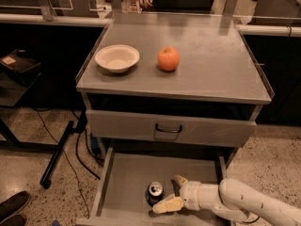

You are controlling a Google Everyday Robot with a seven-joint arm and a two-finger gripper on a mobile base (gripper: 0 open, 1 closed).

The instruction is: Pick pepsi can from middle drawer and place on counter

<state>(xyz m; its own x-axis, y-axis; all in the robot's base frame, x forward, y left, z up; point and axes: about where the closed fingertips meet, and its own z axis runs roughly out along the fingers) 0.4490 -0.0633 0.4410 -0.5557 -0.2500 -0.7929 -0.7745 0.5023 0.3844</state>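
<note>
Tool (171, 193), fingers spread and empty, sits just beside the upright pepsi can (154, 191) in the middle drawer (124, 178); approach step appears underway, next move requires enclosing the can, then closing.

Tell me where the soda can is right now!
The pepsi can stands upright in the open middle drawer, near its front edge, low in the camera view. The robot's open hand is just right of it.

Gripper (165, 194) at the pepsi can (154, 192) in the middle drawer (123, 181).
The arm reaches in from the right with fingers spread, the upright can just at their tips; on the counter (211, 65) above sit a bowl (117, 57) and an orange (168, 59).
</note>
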